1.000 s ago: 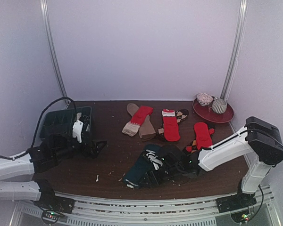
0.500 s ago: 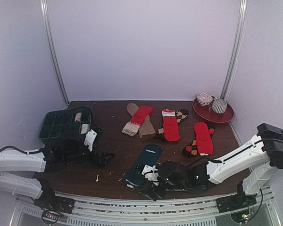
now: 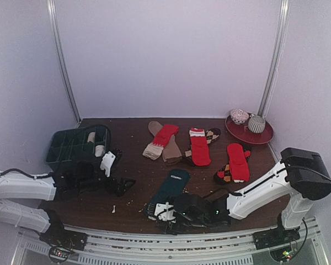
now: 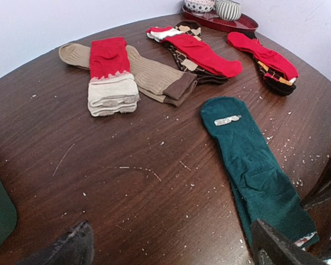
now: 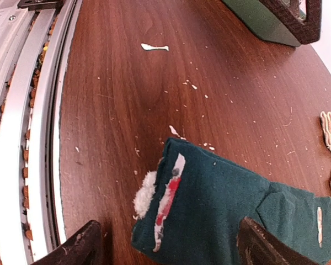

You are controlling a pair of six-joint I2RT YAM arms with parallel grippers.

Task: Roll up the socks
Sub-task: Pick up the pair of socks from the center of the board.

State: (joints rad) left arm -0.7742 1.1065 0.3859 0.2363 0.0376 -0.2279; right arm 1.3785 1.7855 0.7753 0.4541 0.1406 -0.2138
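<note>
Top view: teal sock (image 3: 172, 186) lies flat, near centre of the table (image 3: 132, 165), running from near-left to far-right. Right gripper (image 3: 161, 213) sits low at its near end. A second ago it was farther right, over the sock's middle, and the sock looked bunched. Left gripper (image 3: 123, 185) hangs low, left of the sock. A second ago that arm was over the tray (image 3: 60, 148); in the last half second it has barely shifted. Red socks (image 3: 200, 148) at the far side are unmoved.

Left wrist: left gripper (image 4: 171, 255) spread wide, nothing between the fingers. Teal sock (image 4: 248, 165) flat, ahead to the right.

Right wrist: right gripper (image 5: 171, 255) spread wide. The near end of the teal sock (image 5: 237, 207) lies between the fingers (image 5: 80, 247), not pinched.
</note>
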